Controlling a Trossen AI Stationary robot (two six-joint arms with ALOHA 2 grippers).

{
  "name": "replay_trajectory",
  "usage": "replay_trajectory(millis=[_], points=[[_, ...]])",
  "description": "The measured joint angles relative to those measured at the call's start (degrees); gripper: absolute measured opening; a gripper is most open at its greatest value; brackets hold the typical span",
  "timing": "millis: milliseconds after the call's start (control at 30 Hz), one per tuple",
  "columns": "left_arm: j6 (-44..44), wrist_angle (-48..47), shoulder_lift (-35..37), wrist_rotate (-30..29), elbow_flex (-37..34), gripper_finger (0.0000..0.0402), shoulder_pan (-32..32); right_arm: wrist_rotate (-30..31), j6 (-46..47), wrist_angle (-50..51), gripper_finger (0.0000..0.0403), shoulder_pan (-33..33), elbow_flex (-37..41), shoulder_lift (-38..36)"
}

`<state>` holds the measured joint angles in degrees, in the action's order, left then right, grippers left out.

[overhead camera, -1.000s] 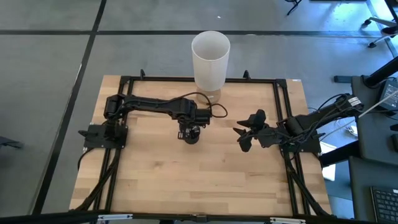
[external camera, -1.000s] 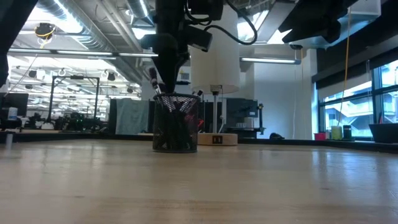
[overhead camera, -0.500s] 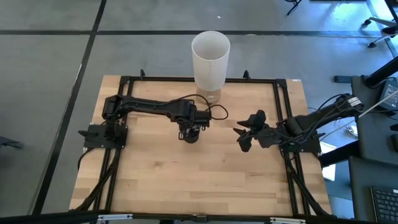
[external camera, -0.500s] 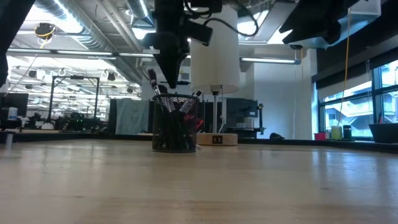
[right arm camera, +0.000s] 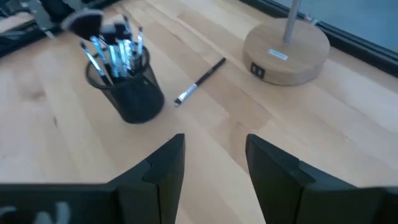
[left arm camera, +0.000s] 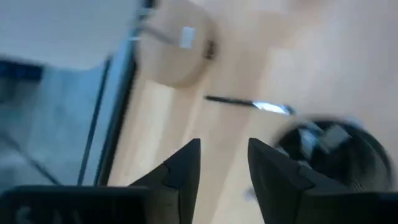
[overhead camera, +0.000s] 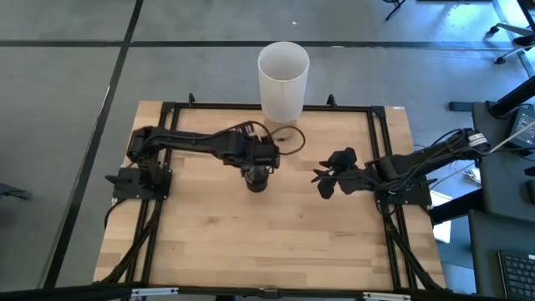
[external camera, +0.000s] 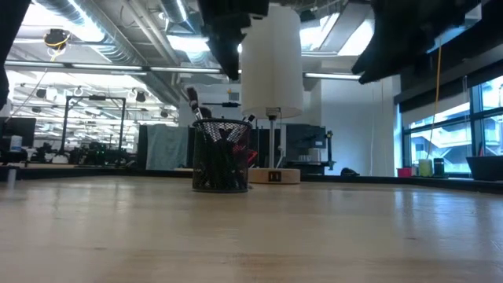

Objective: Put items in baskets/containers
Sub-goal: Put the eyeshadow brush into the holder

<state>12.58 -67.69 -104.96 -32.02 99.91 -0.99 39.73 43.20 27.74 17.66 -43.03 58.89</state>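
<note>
The left gripper [overhead camera: 257, 170] hangs right above the dark mesh cup [right arm camera: 127, 93], its fingers [left arm camera: 180, 171] spread with nothing between them, and the cup is crowded with makeup brushes [right arm camera: 115, 50] standing bristle-end up. One brush [right arm camera: 200, 81] lies flat on the wooden table [overhead camera: 276, 242], between the cup and the round wooden base [right arm camera: 286, 53] of the tall white cylinder [overhead camera: 282, 79]; I'd say that is the one left to fetch. To do it well, the left arm should clear the upright bristles before moving sideways, so it doesn't snag them or tip the cup, then turn the wrist so the fingers cross the handle rather than run along it, and come down low, since the brush is thin and lies flush on the wood. It sits near the left gripper, just past the cup toward the back edge. The right gripper [overhead camera: 328, 177] waits well off to the side, fingers apart and empty, looking toward the cup and the stray brush.
</note>
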Motion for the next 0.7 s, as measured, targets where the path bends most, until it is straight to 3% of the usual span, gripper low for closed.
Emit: replay_trajectory(millis=[167, 400, 700], points=[[7.67, 8.17, 0.6, -3.4, -2.72, 0.0134, 2.67, -1.87, 0.31, 0.32, 0.017, -1.56, 1.3, -0.02], [11.66, 34.17, -2.62, 7.9, -6.97, 0.0134, 5.82, -2.92, 0.15, 0.14, 0.017, -1.91, 1.3, -0.69], [29.51, 26.05, -11.65, 10.88, -7.16, 0.0148, 7.91, -4.85, 0.31, 3.86, 0.017, 0.12, 1.3, -4.78]])
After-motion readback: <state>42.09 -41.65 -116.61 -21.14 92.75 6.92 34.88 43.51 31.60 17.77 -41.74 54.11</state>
